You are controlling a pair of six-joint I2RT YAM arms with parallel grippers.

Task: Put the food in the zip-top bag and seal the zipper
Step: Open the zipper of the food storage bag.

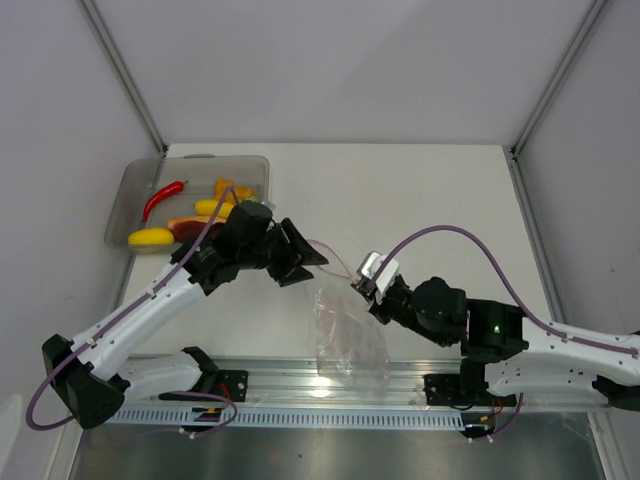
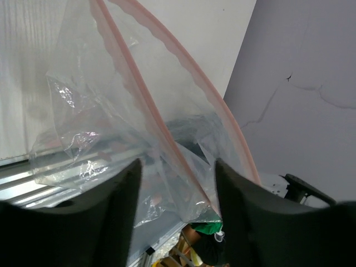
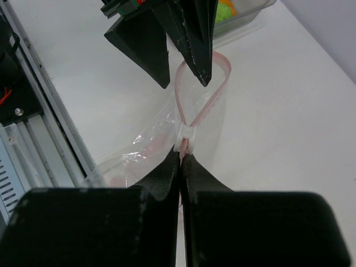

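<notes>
The zip-top bag [image 1: 350,340] is your largest concern. It sits in the middle of the desk [image 1: 430,200] between the two arms, its mouth lifted and its body trailing down toward the near rail. Judge it as thin, nearly weightless and floppy: it will crumple, slide and fold shut when pushed, so hold it by the stiffer mouth edge and never by the film. The tray [image 1: 128,178] at the far left holds the food [image 1: 150,237], including the red chili [image 1: 163,198]. These look small, light and rigid, and probably smooth, so pinch each across its narrow middle. The zipper [image 3: 178,108] is the firmest part of the bag and the best place to grip. Your right hand [image 3: 181,158] is clamped flat on one end of it, just below the white slider tab [image 3: 184,140]. Your left hand [image 2: 178,169] is spread apart with one lip of the mouth running between its fingers, gripping nothing. The clear film makes the bag's outline hard to trace from above, and you cannot tell whether anything lies inside it. The left arm covers part of the tray, so some of the food there is cut off. The far end of the zipper loop is hidden behind a left finger.
</notes>
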